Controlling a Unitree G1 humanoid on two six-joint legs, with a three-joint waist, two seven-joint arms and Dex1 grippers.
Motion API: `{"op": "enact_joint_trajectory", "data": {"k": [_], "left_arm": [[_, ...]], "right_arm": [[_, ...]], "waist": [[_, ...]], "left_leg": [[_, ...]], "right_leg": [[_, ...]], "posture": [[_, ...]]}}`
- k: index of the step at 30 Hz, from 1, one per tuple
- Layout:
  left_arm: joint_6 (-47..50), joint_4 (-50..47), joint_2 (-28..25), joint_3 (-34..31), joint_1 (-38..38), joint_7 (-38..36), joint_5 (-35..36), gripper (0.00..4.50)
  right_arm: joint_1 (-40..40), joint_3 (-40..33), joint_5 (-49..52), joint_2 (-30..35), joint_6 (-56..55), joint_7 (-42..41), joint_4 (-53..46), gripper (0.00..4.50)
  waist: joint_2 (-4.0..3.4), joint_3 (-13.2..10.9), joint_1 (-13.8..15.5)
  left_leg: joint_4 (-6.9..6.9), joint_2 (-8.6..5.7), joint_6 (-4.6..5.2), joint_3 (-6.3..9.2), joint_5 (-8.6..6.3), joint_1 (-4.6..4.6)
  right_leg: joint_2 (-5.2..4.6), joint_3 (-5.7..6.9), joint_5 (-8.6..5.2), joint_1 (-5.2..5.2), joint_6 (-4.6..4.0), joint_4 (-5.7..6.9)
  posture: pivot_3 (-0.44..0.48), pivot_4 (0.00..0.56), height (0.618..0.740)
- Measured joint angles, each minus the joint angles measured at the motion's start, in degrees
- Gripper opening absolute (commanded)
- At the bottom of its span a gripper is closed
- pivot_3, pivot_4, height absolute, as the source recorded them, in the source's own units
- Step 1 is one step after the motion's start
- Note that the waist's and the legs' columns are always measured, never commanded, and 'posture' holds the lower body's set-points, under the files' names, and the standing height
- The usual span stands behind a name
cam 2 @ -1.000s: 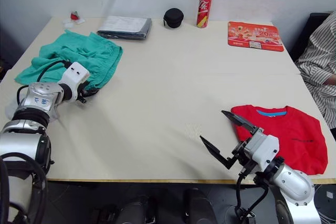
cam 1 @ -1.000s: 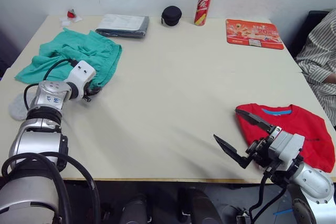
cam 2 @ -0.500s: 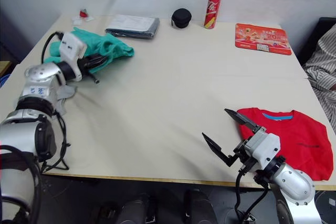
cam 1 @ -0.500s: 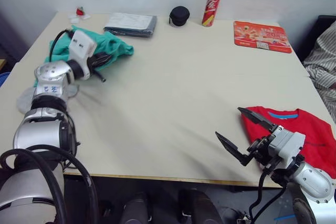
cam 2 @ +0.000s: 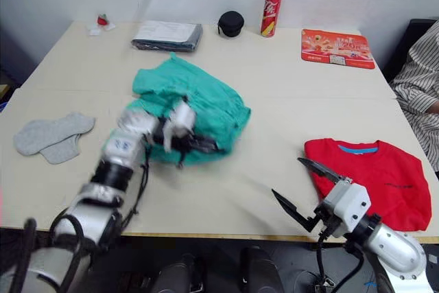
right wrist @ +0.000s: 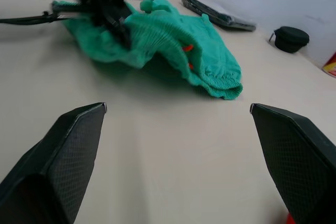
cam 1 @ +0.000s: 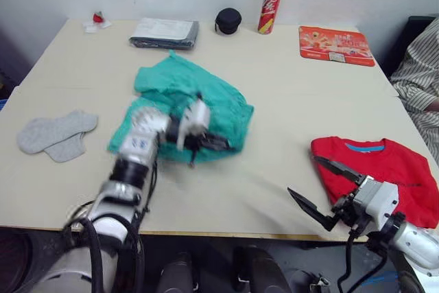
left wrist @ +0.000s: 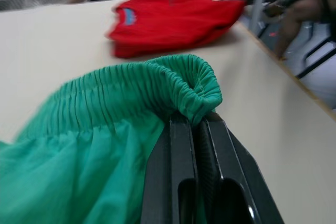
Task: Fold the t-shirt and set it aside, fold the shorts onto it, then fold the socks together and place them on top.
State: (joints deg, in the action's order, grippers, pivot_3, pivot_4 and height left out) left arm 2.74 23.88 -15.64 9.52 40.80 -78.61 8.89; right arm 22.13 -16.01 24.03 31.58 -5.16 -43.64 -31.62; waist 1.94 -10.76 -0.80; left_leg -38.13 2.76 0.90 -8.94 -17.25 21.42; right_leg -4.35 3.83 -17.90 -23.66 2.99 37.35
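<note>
The left arm reaches forward and inward over the middle of the table (cam 1: 288, 94), its forearm low and nearly level, and the left gripper (left wrist: 195, 129) has its two black fingers pressed together on the gathered waistband of the shorts (cam 1: 199, 104). The shorts lie bunched in a heap at the table's centre, the pinched edge lifted slightly toward the right side. The right arm is held low at the near right corner, its forearm pointing inward, and the right gripper (cam 1: 324, 189) stands wide open well above the surface, one finger by the near edge and the other above the near left corner of the t-shirt (cam 1: 384, 173). The t-shirt lies folded flat near the right edge, collar toward the far side. The socks (cam 1: 56, 134) lie overlapping near the left edge. Along the far edge sit a folded grey cloth (cam 1: 164, 32), a small black case (cam 1: 228, 20), a red can (cam 1: 269, 8) and a red mat (cam 1: 336, 44). A person's striped sleeve (cam 1: 420, 66) shows beyond the right edge.
</note>
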Motion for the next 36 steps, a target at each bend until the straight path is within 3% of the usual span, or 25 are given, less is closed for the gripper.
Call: {"op": "enact_joint_trajectory", "data": {"k": [1, 2, 8, 15, 18, 20, 23, 29, 32, 35, 36], "left_arm": [[2.3, -3.8, 1.1, 0.8, -3.3, 2.3, 0.2, 0.04], [4.0, -6.6, 1.6, 1.2, -5.5, 4.0, 0.3, 0.54], [9.0, -20.0, 1.6, 2.1, -13.3, 10.3, 2.8, 2.32], [12.4, -28.0, -9.6, -4.1, -14.4, 5.2, 13.1, 4.48], [6.8, -23.6, -16.0, -7.5, -13.9, 4.6, 11.9, 4.48], [-5.2, -13.0, -22.7, -9.4, -12.9, 2.8, 7.2, 4.48], [-18.6, -0.1, -28.2, -10.8, -12.5, 1.1, 3.3, 4.48], [-31.8, 17.8, -32.0, -10.9, -9.8, 2.1, -1.4, 4.48], [-35.5, 22.3, -32.0, -10.5, -7.2, 3.9, -3.4, 4.50], [-38.1, 26.3, -31.7, -8.4, -3.8, 6.6, -6.1, 4.50], [-38.1, 27.6, -31.5, -7.8, -2.6, 7.3, -7.1, 4.31]], "right_arm": [[0.5, -0.8, 0.3, -0.5, 0.4, 1.0, -0.4, 4.50], [0.8, -1.0, 0.7, -0.7, 0.8, 1.6, -0.9, 4.50], [1.6, 1.7, 0.5, 1.1, 6.0, 2.1, -5.8, 4.50], [-3.8, 8.0, -4.4, 6.2, 10.2, 1.1, -7.3, 4.50], [-7.6, 13.8, -8.9, 7.7, 9.6, -0.7, -6.8, 4.50], [-12.3, 20.1, -14.4, 7.8, 7.2, -1.6, -4.0, 4.50], [-18.0, 25.8, -20.2, 6.4, 5.9, -1.7, 1.1, 4.50], [-27.1, 31.7, -29.9, 6.4, 2.4, -1.7, 9.8, 4.50], [-29.6, 32.7, -32.0, 7.9, 2.8, -3.0, 12.4, 3.89], [-31.3, 32.8, -32.1, 8.5, 4.3, -4.6, 14.0, 2.83], [-31.7, 32.9, -32.2, 8.7, 5.0, -5.0, 14.2, 2.51]], "waist": [[0.00, 0.0, 0.0], [0.00, 0.0, 0.0], [-0.06, 0.0, 0.0], [-0.11, 0.0, -0.4], [-0.11, 0.0, -0.7], [-0.10, 0.0, -1.0], [-0.11, 0.0, -0.8], [-0.09, 0.0, -0.1], [-0.09, 0.0, 0.1], [-0.08, 0.1, 0.4], [-0.11, 0.1, 0.6]], "left_leg": [[-0.01, -0.02, 0.01, 0.00, 0.00, -0.03], [0.00, -0.01, 0.01, 0.02, 0.00, -0.06], [0.07, -0.02, 0.01, 0.17, 0.00, -0.21], [0.09, -0.02, -0.02, 0.27, 0.00, -0.19], [0.11, -0.02, -0.04, 0.31, 0.01, -0.20], [0.15, 0.01, -0.07, 0.30, 0.01, -0.18], [0.19, 0.01, -0.10, 0.32, -0.04, -0.12], [0.04, -0.06, 0.14, 0.38, -0.21, 0.16], [-0.02, -0.08, 0.20, 0.35, -0.25, 0.10], [-0.02, -0.07, 0.23, 0.36, -0.25, -0.03], [-0.02, -0.07, 0.45, 0.36, -0.35, -0.13]], "right_leg": [[-0.04, -0.03, 0.00, 0.00, 0.00, 0.07], [-0.05, -0.05, 0.00, 0.02, 0.00, 0.09], [-0.06, -0.03, 0.00, 0.17, -0.02, 0.12], [-0.08, 0.08, -0.04, 0.17, -0.10, 0.10], [-0.08, 0.16, -0.06, 0.17, -0.12, 0.10], [-0.08, 0.26, -0.09, 0.12, -0.18, 0.09], [-0.16, 0.38, -0.14, 0.06, -0.28, 0.07], [-0.31, 0.57, -0.15, -0.02, -0.28, -0.03], [-0.34, 0.55, -0.13, 0.04, -0.24, -0.02], [-0.34, 0.56, -0.12, 0.14, -0.23, 0.06], [-0.33, 0.57, -0.12, 0.21, -0.23, 0.09]], "posture": [[0.000, 0.150, 0.740], [0.000, 0.150, 0.740], [0.000, 0.150, 0.740], [0.000, 0.150, 0.740], [0.000, 0.150, 0.740], [0.000, 0.150, 0.740], [0.000, 0.150, 0.740], [0.000, 0.150, 0.740], [0.000, 0.150, 0.740], [0.000, 0.150, 0.740], [0.000, 0.150, 0.740]]}}
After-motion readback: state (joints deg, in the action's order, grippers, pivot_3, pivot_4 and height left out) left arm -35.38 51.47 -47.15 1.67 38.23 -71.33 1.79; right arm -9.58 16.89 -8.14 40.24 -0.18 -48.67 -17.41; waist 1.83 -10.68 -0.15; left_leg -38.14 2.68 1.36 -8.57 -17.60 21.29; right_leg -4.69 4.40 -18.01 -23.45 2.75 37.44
